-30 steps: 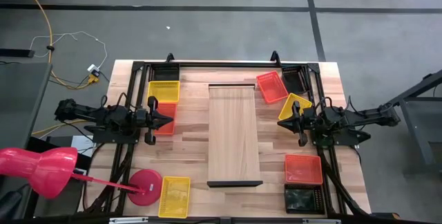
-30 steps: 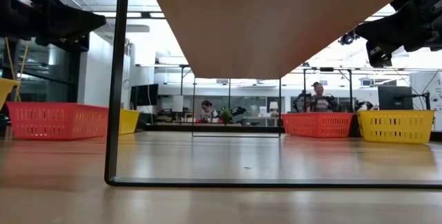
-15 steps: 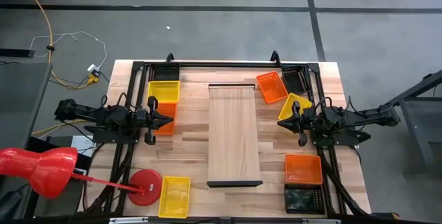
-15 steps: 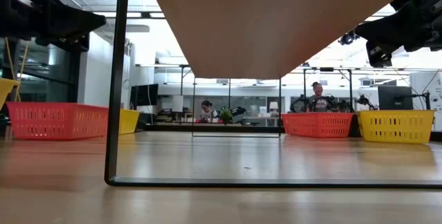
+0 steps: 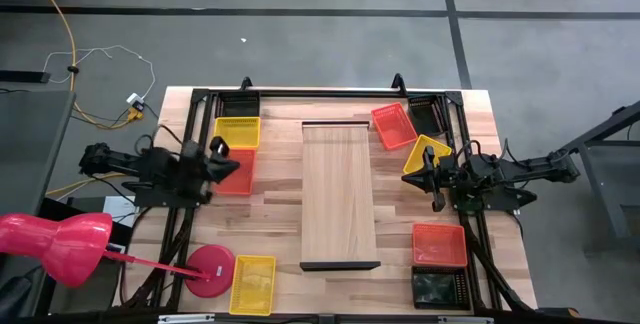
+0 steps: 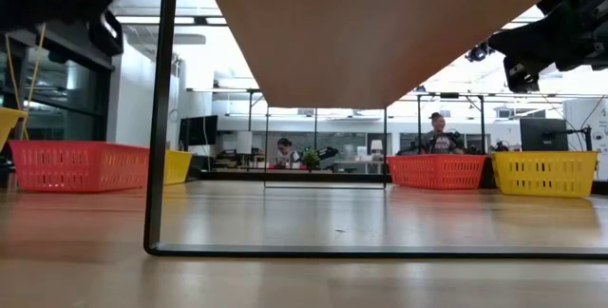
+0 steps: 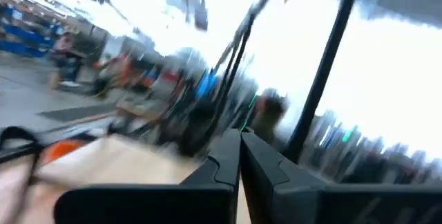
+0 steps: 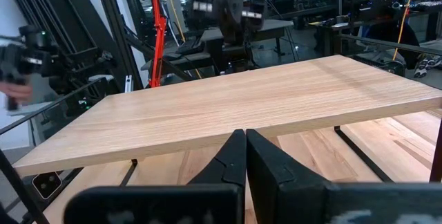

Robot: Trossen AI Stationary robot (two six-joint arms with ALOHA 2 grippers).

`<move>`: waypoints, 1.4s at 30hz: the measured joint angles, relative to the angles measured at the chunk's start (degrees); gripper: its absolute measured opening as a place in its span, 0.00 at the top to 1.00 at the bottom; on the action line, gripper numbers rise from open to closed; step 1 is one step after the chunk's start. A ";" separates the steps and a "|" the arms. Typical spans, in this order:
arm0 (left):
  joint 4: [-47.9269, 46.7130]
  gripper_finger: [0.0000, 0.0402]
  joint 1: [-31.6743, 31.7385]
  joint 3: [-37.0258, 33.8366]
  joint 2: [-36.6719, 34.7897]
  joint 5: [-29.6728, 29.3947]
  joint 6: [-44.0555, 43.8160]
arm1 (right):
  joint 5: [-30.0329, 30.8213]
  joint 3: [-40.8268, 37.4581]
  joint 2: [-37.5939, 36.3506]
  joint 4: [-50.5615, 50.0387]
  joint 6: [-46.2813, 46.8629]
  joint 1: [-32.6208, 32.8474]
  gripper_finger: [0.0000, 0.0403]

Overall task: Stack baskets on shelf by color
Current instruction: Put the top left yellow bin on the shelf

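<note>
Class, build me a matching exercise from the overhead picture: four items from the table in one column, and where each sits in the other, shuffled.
Things:
1. shelf
2. lamp base
3. black basket
4. left gripper

Places:
A. over a red basket
B. table's near right corner
C. middle of the table
D. beside a yellow basket, near left

Pairs: 1-C, 2-D, 3-B, 4-A

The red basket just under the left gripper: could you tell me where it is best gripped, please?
Probably on its rim, from straight above. The red basket lies flat and open side up on the table, so one thin wall should fit between the fingers. The shut left gripper would have to open first. The wall away from the yellow basket looks freest.
</note>
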 joint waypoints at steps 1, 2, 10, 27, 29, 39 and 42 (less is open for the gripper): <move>2.87 1.00 0.00 0.00 0.00 -0.10 -3.60 | 0.00 0.02 0.00 0.00 0.00 0.00 1.00; 5.86 1.00 0.00 0.00 0.00 -0.33 -6.40 | 0.00 0.00 0.01 0.00 0.00 0.00 1.00; 10.66 0.98 0.05 2.74 1.01 -15.49 -15.98 | 0.00 0.00 0.00 0.00 0.00 -0.01 1.00; -71.34 0.53 26.39 41.24 34.96 -13.96 -28.74 | 0.00 0.00 0.00 0.00 0.00 0.00 1.00; -75.34 0.50 30.76 40.80 38.14 -11.75 -30.37 | 0.00 0.02 0.02 0.00 0.00 -0.01 1.00; -78.07 0.45 46.88 38.62 51.68 -6.08 -31.72 | 0.00 0.01 0.00 0.00 0.00 0.00 1.00; -78.05 0.45 50.01 38.62 54.49 -6.27 -31.72 | 0.00 0.01 0.01 0.00 0.00 0.00 1.00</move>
